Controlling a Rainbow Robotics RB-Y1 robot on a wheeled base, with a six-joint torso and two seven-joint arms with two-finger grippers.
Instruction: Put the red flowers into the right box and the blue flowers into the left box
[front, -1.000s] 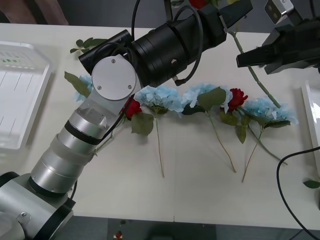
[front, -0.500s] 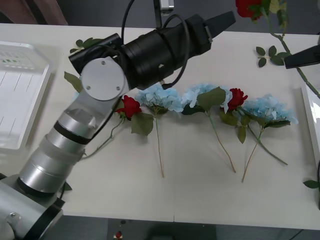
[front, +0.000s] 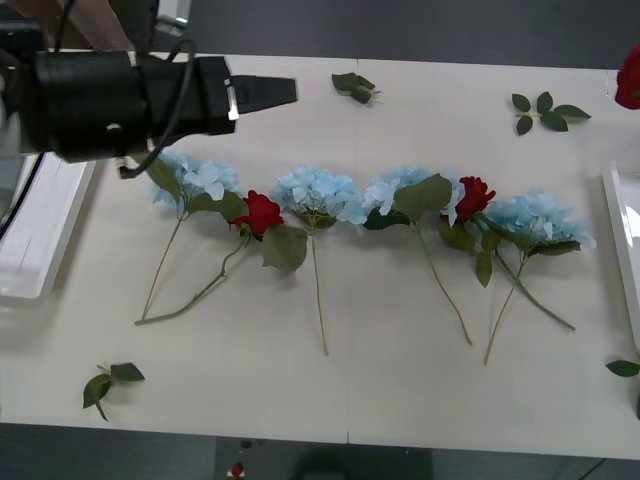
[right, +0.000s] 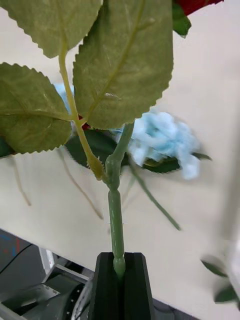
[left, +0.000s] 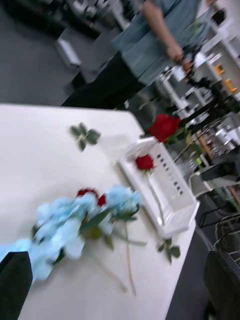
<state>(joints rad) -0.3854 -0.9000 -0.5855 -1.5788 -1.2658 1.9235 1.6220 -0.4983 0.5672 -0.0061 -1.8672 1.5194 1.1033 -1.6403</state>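
Note:
My right gripper (right: 119, 280) is shut on the green stem of a red flower (right: 116, 200). That flower's head (front: 630, 80) hangs at the table's far right, above the right box (front: 612, 220). One red flower (left: 145, 162) lies inside the right box (left: 187, 210). In a row across the table lie red flowers (front: 262, 212) (front: 473, 197) between several blue flowers (front: 318, 195). My left gripper (front: 270, 92) is open and holds nothing. It hovers over the back left of the table, near the left box (front: 40, 250).
Loose leaf sprigs lie at the back middle (front: 352, 85), the back right (front: 545, 108), the front left (front: 108, 380) and the front right edge (front: 622, 368). Bare tabletop stretches in front of the flower row.
My left arm has swung back to the left, uncovering the leftmost blue flower. My right gripper has carried the red flower rightwards to the table's right edge.

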